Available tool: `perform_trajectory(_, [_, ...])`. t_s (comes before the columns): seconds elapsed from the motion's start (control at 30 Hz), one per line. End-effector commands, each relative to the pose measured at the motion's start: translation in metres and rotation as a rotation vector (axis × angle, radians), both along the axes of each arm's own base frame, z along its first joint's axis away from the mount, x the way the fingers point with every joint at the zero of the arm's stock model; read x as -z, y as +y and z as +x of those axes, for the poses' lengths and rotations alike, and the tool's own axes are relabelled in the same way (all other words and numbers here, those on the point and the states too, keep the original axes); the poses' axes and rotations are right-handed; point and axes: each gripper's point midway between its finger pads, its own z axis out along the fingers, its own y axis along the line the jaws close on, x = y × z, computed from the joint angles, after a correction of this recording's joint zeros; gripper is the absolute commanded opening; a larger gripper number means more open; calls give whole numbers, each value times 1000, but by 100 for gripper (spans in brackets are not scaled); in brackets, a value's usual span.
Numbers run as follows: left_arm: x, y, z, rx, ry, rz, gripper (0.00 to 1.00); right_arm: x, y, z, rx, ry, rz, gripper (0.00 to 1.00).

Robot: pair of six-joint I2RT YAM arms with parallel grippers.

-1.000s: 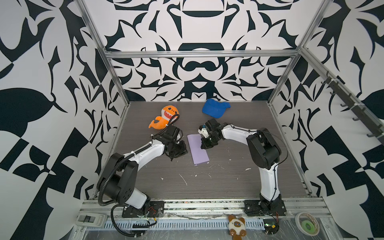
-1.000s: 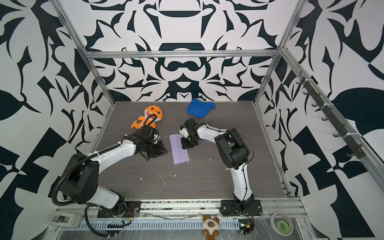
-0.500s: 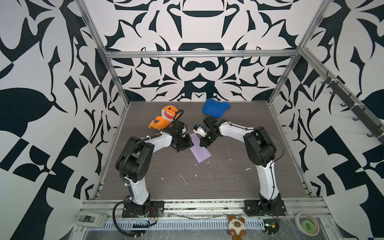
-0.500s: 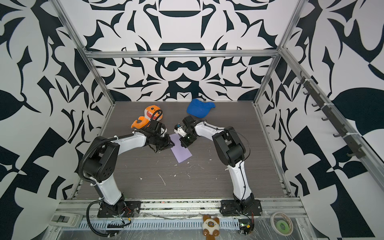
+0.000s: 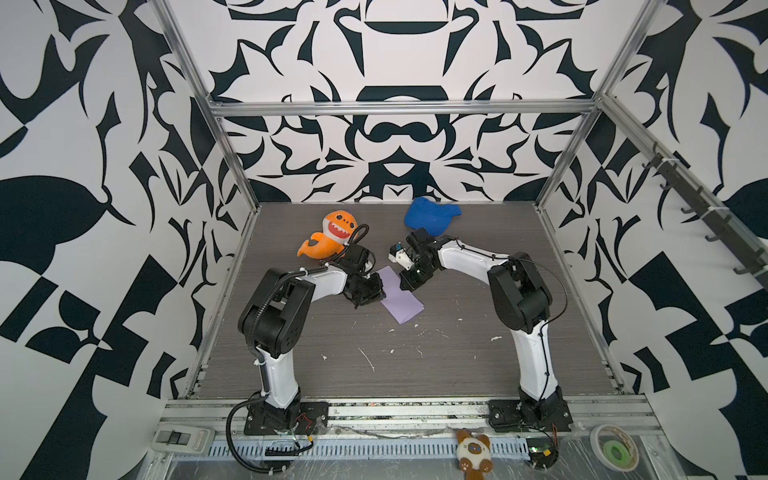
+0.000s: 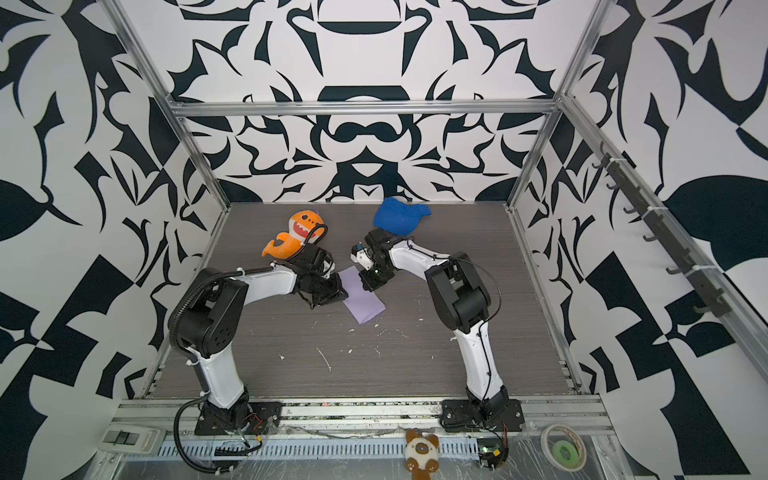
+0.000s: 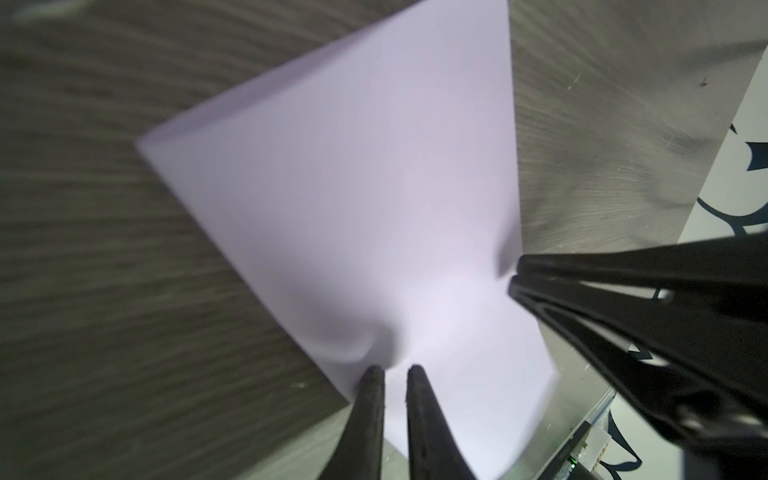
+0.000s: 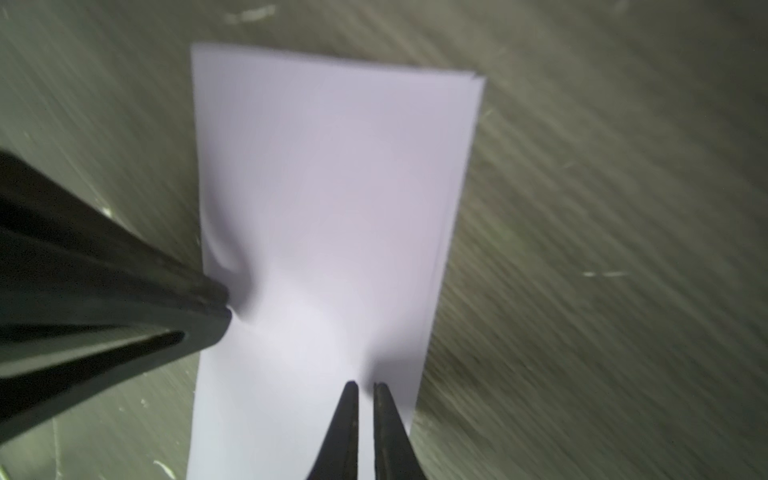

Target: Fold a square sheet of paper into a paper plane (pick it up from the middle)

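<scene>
The square sheet of paper (image 5: 401,299) (image 6: 363,301), pale lavender, lies folded into a long narrow rectangle, slanted on the grey table. No paper plane is in view. My left gripper (image 5: 376,291) (image 7: 395,370) sits at the strip's left long edge. Its jaws are closed to a thin slit and the paper (image 7: 374,187) puckers up at the tips. My right gripper (image 5: 405,284) (image 8: 365,384) rests its tips on the opposite edge of the paper (image 8: 332,187), jaws a narrow slit apart, with flat paper beneath. The two grippers face each other across the strip.
An orange plush shark (image 5: 330,237) lies just behind the left wrist. A blue cap (image 5: 432,216) lies behind the right wrist, near the back wall. Small white scraps (image 5: 368,359) dot the near table. Metal frame posts (image 5: 232,166) bound the sides.
The left arm swung in from the left to the strip's edge and its jaws narrowed. The strip turned, its near end now further right. The right jaws parted slightly.
</scene>
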Motion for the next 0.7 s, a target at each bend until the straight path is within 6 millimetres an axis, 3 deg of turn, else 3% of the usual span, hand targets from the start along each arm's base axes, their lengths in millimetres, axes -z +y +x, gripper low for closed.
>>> perform_trajectory(0.0, [18,10,-11,-1,43,42,16,-59,9,5,198,15,128,18])
perform_trajectory(0.3, [28,13,-15,-3,60,56,15,-34,35,-62,462,267,221,13])
perform_trajectory(0.5, [33,15,-19,-5,72,64,15,-27,49,-62,535,292,276,6])
perform_trajectory(0.67, [34,15,-19,-7,77,66,14,-13,55,-59,539,325,241,6])
